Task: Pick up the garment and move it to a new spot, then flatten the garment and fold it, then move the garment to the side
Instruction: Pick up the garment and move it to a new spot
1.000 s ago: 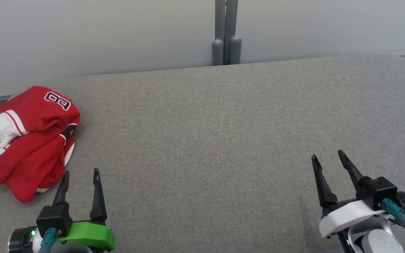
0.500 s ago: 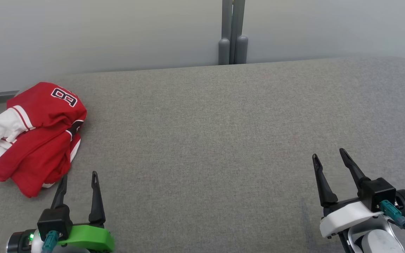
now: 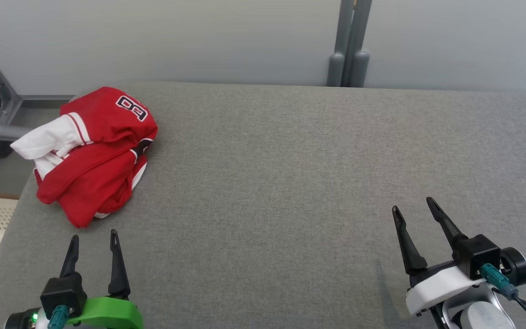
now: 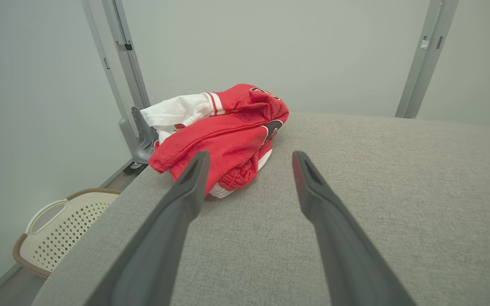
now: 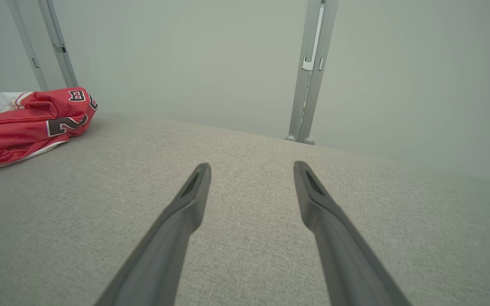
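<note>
The red-and-white garment (image 3: pixel 96 151) lay bunched at the far left corner of the grey table (image 3: pixel 290 183), close to its edge. The left gripper (image 3: pixel 94 236) hovered just on its near side, fingers spread and empty, probably lined up for the pickup. The right gripper (image 3: pixel 412 204) hung well apart on the right, fingers equally spread, holding nothing.

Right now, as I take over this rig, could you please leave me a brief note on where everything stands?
Left gripper: open, empty, close to the red-and-white jersey, not touching.
Right gripper: open, empty, above bare fabric, far from the jersey.
Jersey: crumpled heap at the far left corner of the grey fabric-covered table.
Done: nothing yet.
Left: pick it up, relocate, flatten, fold, move aside.
</note>
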